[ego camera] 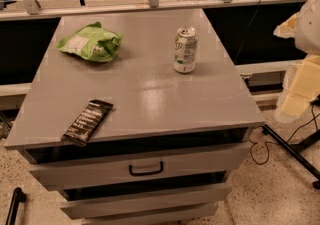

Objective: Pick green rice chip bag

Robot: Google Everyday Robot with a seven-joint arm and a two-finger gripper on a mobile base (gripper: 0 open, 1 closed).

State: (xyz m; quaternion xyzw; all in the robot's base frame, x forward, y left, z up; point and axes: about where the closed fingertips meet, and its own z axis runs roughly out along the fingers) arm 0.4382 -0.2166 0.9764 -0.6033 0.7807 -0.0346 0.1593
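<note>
The green rice chip bag [91, 43] is a puffy lime-green bag with a white label patch. It lies on the grey cabinet top [150, 89] at the back left. My gripper [297, 86] shows as a pale cream shape at the right edge of the view. It is beyond the cabinet's right side, far from the bag, and touches nothing on the top.
A green-and-white soda can [185, 50] stands upright at the back right of the top. A flat black snack bar wrapper [88, 121] lies at the front left edge. Drawers [145, 169] stand slightly open below. Cables and a black stand leg [290, 149] lie on the floor at the right.
</note>
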